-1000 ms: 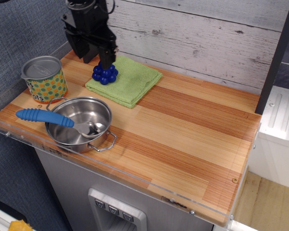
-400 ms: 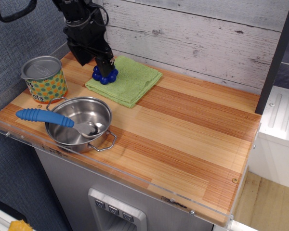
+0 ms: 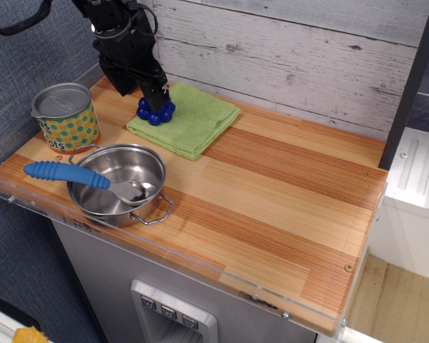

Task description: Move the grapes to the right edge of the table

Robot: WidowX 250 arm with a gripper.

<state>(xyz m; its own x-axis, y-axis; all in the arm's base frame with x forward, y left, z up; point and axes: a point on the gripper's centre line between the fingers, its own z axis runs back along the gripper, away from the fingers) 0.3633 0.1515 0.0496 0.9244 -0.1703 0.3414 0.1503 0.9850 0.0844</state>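
The grapes (image 3: 156, 113), a small cluster of glossy deep-blue balls, sit on the left part of a folded green cloth (image 3: 189, 120) at the back left of the striped wooden table (image 3: 286, 193). My black gripper (image 3: 154, 96) comes down from the upper left and is right on top of the grapes. One dark finger (image 3: 158, 90) reaches the top of the cluster. The other finger is hidden behind it, so I cannot see how the jaws stand. The grapes still rest on the cloth.
A dotted tin can (image 3: 64, 118) stands at the left edge. A steel pot (image 3: 121, 182) holds a spoon with a blue handle (image 3: 57, 172) at the front left. A clear acrylic rim (image 3: 357, 275) runs along the front and right edges.
The gripper has shifted slightly left and lowered onto the grapes over the last second. The grapes have stayed on the cloth.
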